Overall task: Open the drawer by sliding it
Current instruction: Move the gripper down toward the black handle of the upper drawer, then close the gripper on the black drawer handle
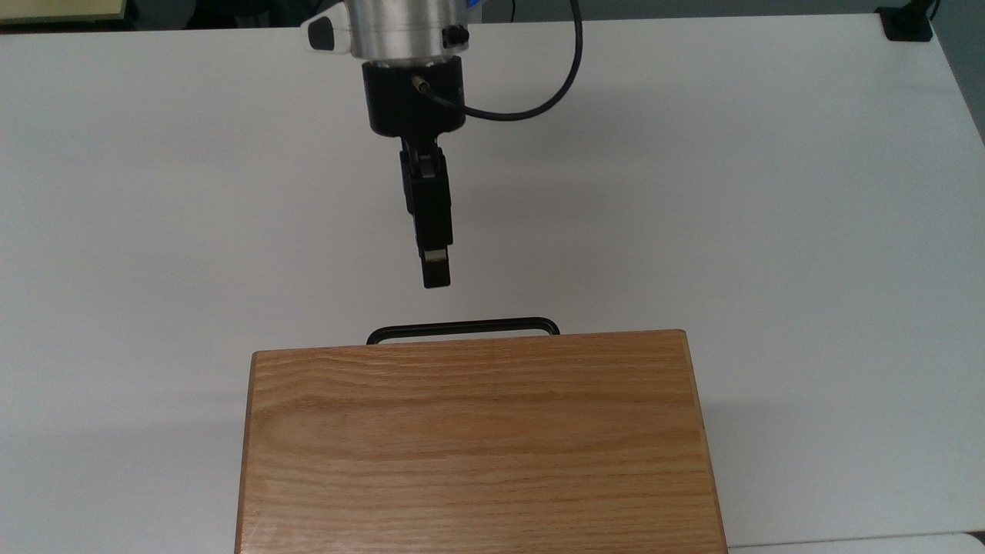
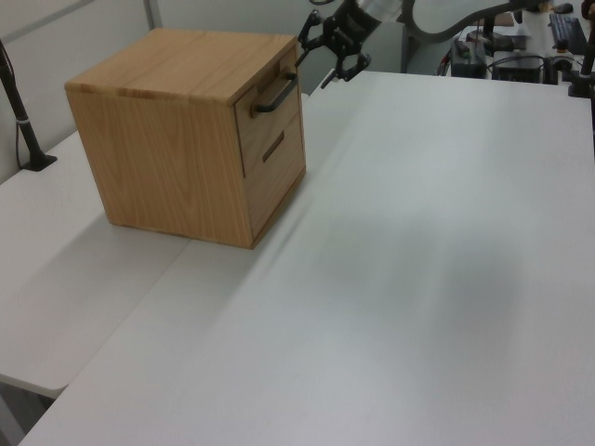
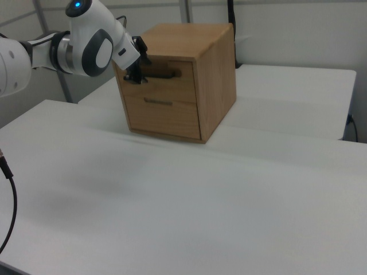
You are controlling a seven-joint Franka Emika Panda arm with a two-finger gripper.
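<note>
One oak cabinet on one white table, with two drawer fronts. One black bar handle on the upper drawer. One robot arm, one gripper.

White tabletop, grey partition wall behind, cluttered desk beyond.
</note>
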